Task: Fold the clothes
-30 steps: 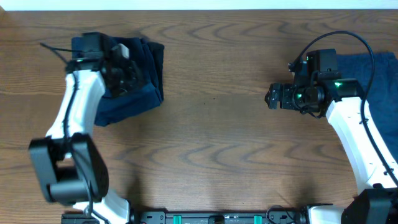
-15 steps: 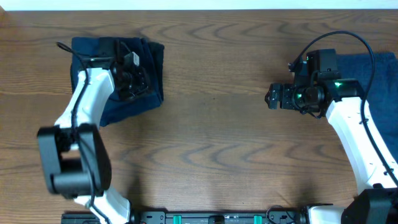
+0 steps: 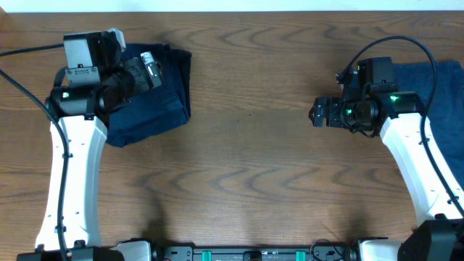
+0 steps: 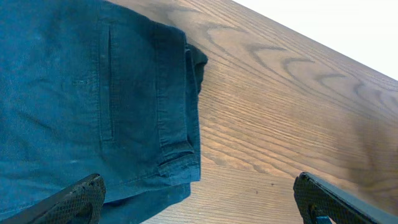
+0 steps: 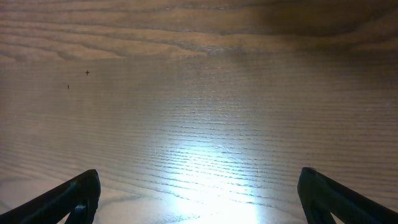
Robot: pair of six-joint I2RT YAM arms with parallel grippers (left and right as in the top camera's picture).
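A folded navy-blue garment [image 3: 156,101] lies at the table's back left. In the left wrist view this cloth [image 4: 93,93] fills the left half, its folded edge and a seam showing. My left gripper [image 3: 151,70] hovers over the cloth's upper left part, open, with nothing between its fingers [image 4: 81,199]. Another blue piece of clothes [image 3: 444,78] lies at the back right, partly hidden under the right arm. My right gripper [image 3: 317,114] points left over bare wood, open and empty, and its fingertips [image 5: 68,199] stand far apart.
The wooden table [image 3: 246,167] stretches between the two arms. A pale wall edge [image 3: 232,4] runs along the back. Black cables [image 3: 406,43] loop above the right arm.
My left gripper went from shut to wide open and drew back from the navy cloth toward the left. The cloth stays folded in place. The right arm has not moved.
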